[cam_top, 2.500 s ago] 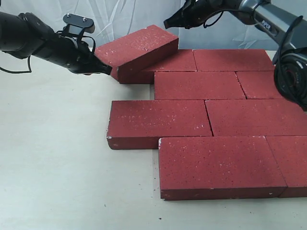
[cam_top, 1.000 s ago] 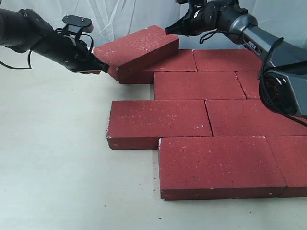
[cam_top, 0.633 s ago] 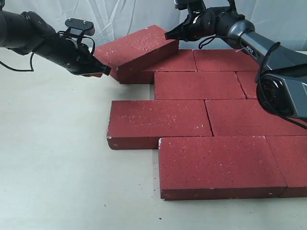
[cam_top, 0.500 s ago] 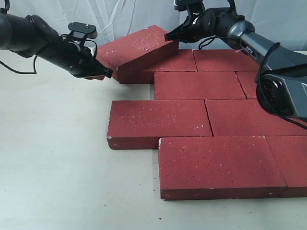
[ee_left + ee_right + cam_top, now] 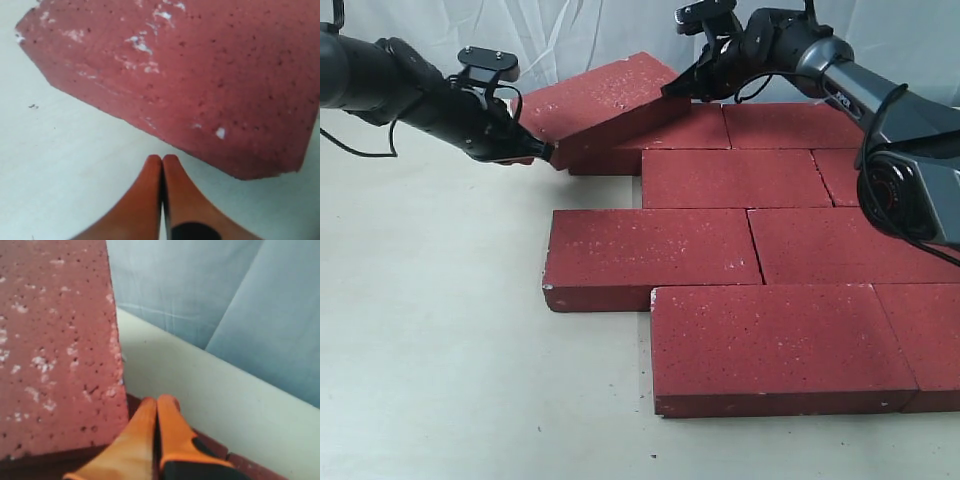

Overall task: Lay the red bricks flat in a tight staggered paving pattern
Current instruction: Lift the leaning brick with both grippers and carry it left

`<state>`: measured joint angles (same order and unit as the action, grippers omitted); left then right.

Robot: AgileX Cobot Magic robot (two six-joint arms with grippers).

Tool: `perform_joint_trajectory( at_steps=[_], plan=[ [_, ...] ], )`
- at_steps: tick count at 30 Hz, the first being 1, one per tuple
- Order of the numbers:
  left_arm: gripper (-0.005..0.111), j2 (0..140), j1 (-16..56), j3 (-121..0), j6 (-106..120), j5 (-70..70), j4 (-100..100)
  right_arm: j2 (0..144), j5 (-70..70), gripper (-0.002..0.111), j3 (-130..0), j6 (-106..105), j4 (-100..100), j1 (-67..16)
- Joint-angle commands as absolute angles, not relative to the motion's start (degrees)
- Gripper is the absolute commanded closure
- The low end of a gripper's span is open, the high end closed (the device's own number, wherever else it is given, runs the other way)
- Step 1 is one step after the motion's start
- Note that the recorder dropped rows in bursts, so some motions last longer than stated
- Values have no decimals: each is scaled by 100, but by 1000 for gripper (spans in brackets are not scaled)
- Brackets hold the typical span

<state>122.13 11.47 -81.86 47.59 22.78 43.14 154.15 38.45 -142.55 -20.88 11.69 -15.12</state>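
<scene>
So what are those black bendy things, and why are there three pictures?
They are two robot arms. The wide picture comes from a camera off the arms; the two close-ups come from cameras on their wrists. Red bricks lie flat on a pale table like paving. One tilted brick leans on the others. The left hand and right hand, both shut, are at its two ends, holding nothing.
</scene>
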Motion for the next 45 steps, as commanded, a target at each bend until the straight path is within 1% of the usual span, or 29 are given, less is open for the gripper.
perform_joint_trajectory(
  at_steps=[1, 8, 13, 17, 25, 35, 45],
  plan=[
    [107, 12201, 1158, -8209, 4753, 2079, 4295, 15087, 4526, 109, -14259, -2306, 1209, -1483],
    [107, 12163, 1116, -8209, 4753, 2050, 4128, 14921, 4989, 109, -14259, -2490, 1197, -1483],
    [107, 11957, 878, -8209, 4666, 2157, 4139, 15016, 4249, 109, -14259, -2444, 1145, -1422],
    [107, 11949, 821, -8209, 4593, 2222, 4190, 15239, 3766, 109, -14259, -2446, 1099, -1421],
    [107, 12090, 975, -8209, 4679, 2032, 4566, 15355, 3670, 109, -14259, -2480, 1703, -1491],
    [107, 12081, 1167, -8209, 4812, 1749, 4589, 15248, 3887, 109, -14259, -2504, 1634, -1672],
    [107, 11528, 1050, -8209, 4813, 2043, 4454, 14618, 5115, 109, -14259, -2504, 1445, -1672]
  ],
)
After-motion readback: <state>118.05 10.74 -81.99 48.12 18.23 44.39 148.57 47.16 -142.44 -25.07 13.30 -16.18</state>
